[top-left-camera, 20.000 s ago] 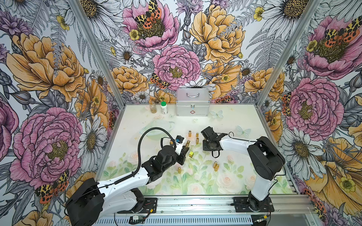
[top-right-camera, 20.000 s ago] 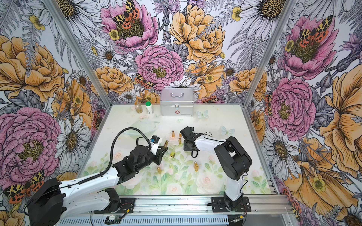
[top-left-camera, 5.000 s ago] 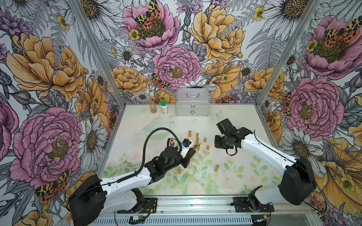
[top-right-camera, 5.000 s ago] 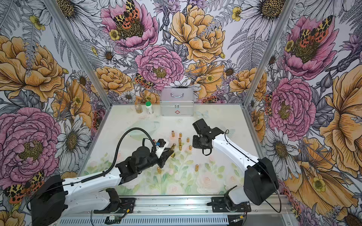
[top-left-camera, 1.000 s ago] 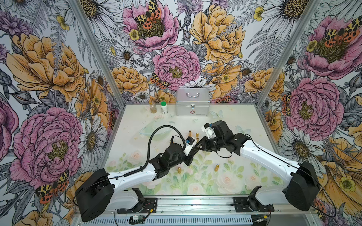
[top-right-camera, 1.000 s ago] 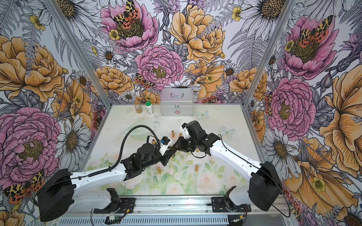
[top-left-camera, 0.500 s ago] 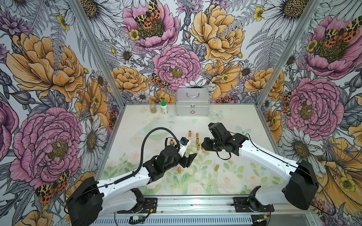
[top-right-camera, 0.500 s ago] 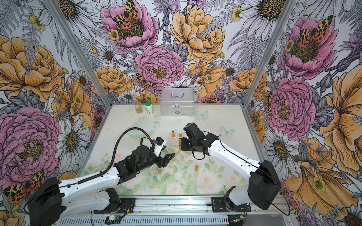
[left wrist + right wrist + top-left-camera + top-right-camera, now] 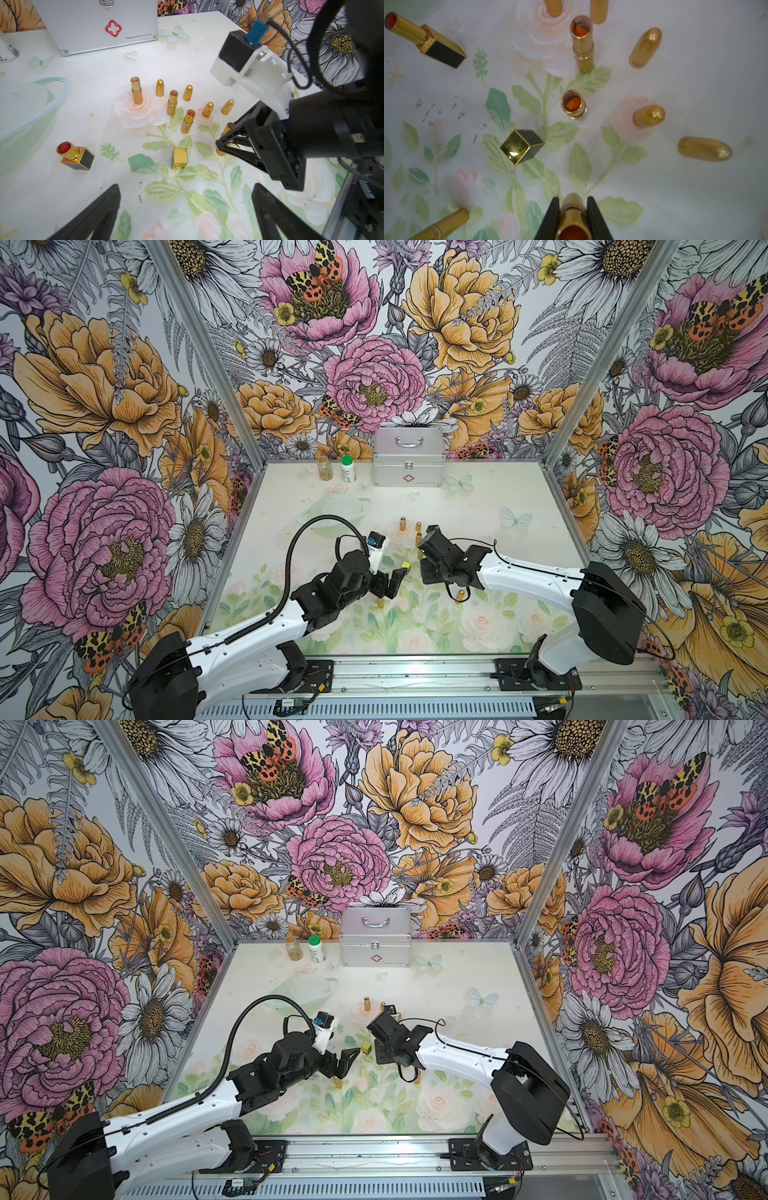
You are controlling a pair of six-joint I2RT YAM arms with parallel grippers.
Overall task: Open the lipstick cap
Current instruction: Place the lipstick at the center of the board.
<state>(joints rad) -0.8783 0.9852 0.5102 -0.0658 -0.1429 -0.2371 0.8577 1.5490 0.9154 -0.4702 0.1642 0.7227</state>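
Since a second ago the two arms have drawn apart. The left jaws were then shut and close against the right jaws over the middle of the desk (image 9: 498,506). Now they stand wide open and empty, their fingers (image 9: 110,199) spread over bare desk.

The right jaws are closed on a round gold lipstick (image 9: 573,216), with the fingers (image 9: 551,218) pressing on either side of the tube. It is uncapped, its orange stick showing at the mouth, and it is held low near the middle of the desk. Whether its base touches the desk cannot be told.

Things crowd around it. A square gold cap (image 9: 179,159) stands between the two sets of jaws, apart from both. Beyond it three more open gold tubes (image 9: 172,102) stand upright, with four bullet-shaped gold caps (image 9: 187,93) sitting among them. Which cap belongs to the held tube cannot be told. A square black-and-gold lipstick (image 9: 75,154) sits further off, its red stick bared. Another gold tube (image 9: 440,226) is near the left jaws.

A silver first-aid case (image 9: 409,466), a glass jar (image 9: 324,467) and a white bottle (image 9: 348,468) stand at the back, well apart.
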